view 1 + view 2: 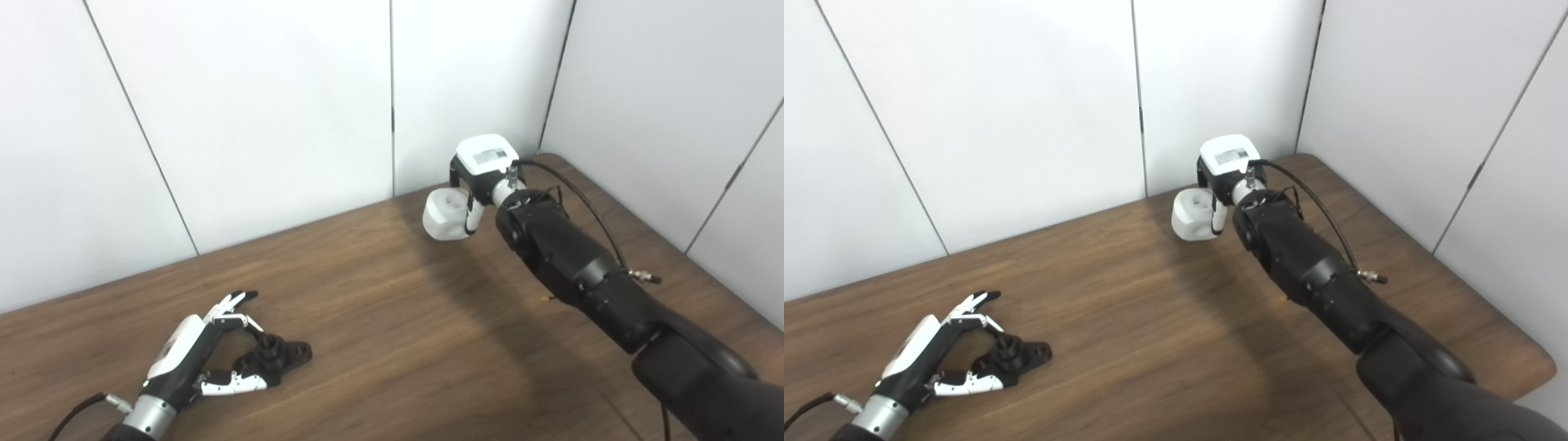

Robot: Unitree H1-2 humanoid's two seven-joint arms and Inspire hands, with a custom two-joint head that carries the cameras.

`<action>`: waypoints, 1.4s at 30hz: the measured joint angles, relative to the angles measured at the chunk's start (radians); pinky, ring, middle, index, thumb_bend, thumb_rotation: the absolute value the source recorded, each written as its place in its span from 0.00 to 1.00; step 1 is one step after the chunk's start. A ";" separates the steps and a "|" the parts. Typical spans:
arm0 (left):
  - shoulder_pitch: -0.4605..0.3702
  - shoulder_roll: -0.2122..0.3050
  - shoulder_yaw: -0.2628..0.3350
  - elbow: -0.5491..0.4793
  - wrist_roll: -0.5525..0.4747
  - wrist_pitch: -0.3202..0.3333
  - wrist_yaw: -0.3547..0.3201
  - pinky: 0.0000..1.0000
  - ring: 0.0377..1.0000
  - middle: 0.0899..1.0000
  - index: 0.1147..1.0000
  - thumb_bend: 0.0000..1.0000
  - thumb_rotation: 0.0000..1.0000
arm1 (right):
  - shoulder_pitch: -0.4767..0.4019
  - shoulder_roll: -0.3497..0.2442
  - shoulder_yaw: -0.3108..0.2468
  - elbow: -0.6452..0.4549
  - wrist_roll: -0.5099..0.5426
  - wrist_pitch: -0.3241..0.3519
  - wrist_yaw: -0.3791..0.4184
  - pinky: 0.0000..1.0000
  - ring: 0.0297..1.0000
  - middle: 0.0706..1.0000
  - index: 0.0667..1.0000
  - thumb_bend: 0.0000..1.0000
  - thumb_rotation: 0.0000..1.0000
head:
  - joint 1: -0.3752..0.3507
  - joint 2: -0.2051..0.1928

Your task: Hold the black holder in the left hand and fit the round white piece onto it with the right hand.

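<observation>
The black holder (278, 358) lies flat on the wooden table (392, 318) at the front left, a short round post standing up from it. My left hand (208, 349) rests around its near end, finger and thumb closed on it from either side. Far at the back right, my right hand (481, 171) is shut on the round white piece (446, 214), a chunky white cylinder with a hole in its side, held a little above the table near the wall.
White wall panels (275, 122) close the table at the back and on the right. The table's right edge (1540, 367) runs close to my right arm (588, 275). Bare wood lies between the two hands.
</observation>
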 measured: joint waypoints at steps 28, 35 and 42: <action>0.011 -0.036 0.007 -0.054 0.050 0.074 0.012 1.00 1.00 0.95 0.42 0.52 0.06 | -0.192 -0.005 0.068 -0.322 0.041 -0.088 0.566 0.58 0.70 0.66 0.44 0.53 0.14 | 0.268 0.091; 0.010 -0.044 0.007 -0.055 0.057 0.084 0.017 1.00 1.00 0.95 0.41 0.52 0.06 | -0.175 0.046 0.066 -0.333 0.075 -0.145 0.532 0.62 0.73 0.69 0.44 0.53 0.14 | 0.325 0.101; 0.012 -0.053 0.007 -0.066 0.060 0.111 0.024 1.00 1.00 0.95 0.41 0.52 0.06 | -0.155 0.070 0.063 -0.344 0.077 -0.161 0.494 0.62 0.72 0.68 0.44 0.53 0.14 | 0.364 0.112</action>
